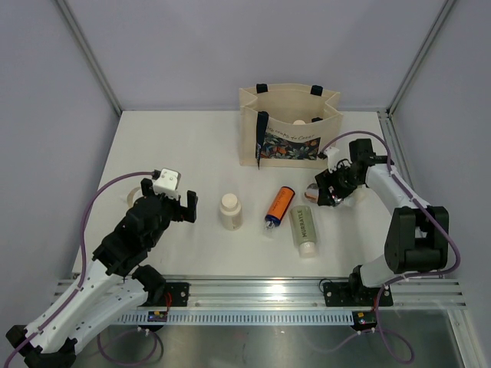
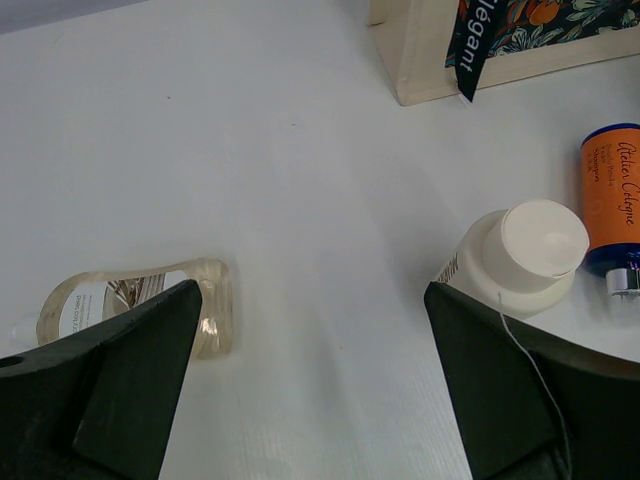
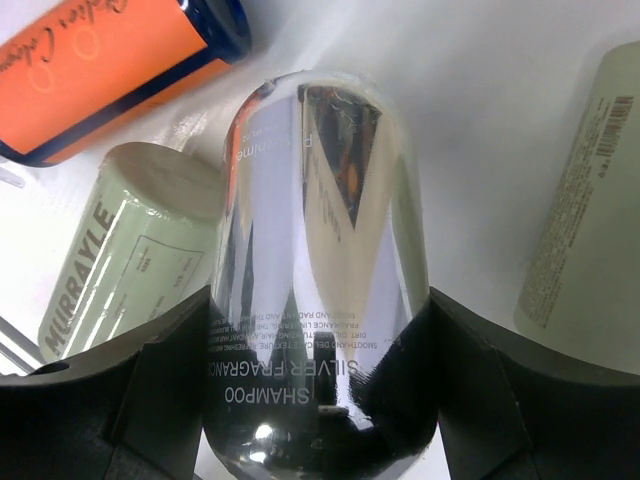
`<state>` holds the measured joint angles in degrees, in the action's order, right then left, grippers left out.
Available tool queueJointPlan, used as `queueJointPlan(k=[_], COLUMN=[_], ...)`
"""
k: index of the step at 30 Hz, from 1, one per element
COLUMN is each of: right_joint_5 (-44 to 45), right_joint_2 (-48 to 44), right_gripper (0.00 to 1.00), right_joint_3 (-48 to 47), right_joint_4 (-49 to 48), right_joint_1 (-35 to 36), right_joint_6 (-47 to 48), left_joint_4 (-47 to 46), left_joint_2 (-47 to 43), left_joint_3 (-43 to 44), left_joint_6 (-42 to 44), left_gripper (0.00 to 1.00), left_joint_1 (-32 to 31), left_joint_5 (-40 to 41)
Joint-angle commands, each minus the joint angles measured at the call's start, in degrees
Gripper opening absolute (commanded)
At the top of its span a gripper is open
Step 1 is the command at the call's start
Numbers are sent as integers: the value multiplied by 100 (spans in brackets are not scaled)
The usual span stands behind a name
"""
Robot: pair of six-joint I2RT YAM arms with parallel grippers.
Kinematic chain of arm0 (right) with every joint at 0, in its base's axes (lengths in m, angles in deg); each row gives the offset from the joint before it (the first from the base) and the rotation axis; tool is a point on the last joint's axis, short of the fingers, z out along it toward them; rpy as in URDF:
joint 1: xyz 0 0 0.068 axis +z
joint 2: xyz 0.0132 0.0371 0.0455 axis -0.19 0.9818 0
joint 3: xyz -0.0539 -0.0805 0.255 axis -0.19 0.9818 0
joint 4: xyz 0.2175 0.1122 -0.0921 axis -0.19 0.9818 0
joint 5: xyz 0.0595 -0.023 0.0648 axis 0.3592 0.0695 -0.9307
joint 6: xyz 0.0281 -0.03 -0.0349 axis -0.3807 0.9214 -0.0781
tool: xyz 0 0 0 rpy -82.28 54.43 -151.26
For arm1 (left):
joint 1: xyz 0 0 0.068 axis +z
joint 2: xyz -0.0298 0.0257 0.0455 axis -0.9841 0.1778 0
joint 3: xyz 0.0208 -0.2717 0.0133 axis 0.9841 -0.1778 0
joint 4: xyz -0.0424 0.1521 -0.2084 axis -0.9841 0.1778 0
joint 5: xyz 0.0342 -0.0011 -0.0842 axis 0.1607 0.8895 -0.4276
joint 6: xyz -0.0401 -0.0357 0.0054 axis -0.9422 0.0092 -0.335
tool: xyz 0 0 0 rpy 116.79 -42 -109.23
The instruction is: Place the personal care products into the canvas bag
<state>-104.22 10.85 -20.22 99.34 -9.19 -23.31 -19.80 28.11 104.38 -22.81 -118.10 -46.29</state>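
Observation:
My right gripper (image 1: 325,192) (image 3: 315,335) is shut on the shiny silver bottle (image 3: 315,230), low over the table right of the middle. Just beside it lie a sage-green bottle (image 1: 304,228) (image 3: 125,255) and the orange bottle with a blue tip (image 1: 279,205) (image 3: 105,70) (image 2: 612,195). Another pale bottle (image 3: 590,220) shows at the right edge of the right wrist view. A cream bottle (image 1: 230,211) (image 2: 520,255) stands near the centre. My left gripper (image 1: 181,205) (image 2: 310,300) hangs open over bare table to its left. The canvas bag (image 1: 290,126) stands at the back, with a cream cap (image 1: 299,121) showing inside.
A clear, pale container (image 2: 135,305) lies on its side by my left finger; the arm mostly hides it in the top view. The bag's lower corner and dark strap (image 2: 470,45) show at the top of the left wrist view. Enclosure walls ring the white table (image 1: 176,153).

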Motion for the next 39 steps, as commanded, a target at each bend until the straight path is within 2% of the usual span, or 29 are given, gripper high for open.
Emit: queueJointPlan(k=[1,11,15,21,24,29,30,39], right_joint_5=[183,1669,2012,1988,1777,1644,1661,1741], right_joint_2=[219,861,1142,1363,1398,1547,1565,1582], right_gripper=[0,2,21,63,76,92,98,100], right_joint_3=[-24,99,81,-50,-182,-428,-455,-534], right_joint_4=[-332,-543,-578,-649,-552,-499,-499,-877], right_joint_1=[9,421,527,562,562,571,571,633], right_joint_6=[30,188,135,-23,-58,-137,-137,-111], left_joint_4=[-293,-293,-284,-284,-275,-284,-275,-275], left_joint_2=[39,57,66,57,57,57,57,92], left_joint_3=[1,10,1,10,10,10,1,10], left_joint_6=[-45,-45,-45,-54,-45,-54,-54,-45], left_gripper=[99,99,99,99,99,99,99,99], left_joint_1=[12,12,12,12,12,12,12,12], left_joint_5=[160,134,116,107,107,107,116,116])
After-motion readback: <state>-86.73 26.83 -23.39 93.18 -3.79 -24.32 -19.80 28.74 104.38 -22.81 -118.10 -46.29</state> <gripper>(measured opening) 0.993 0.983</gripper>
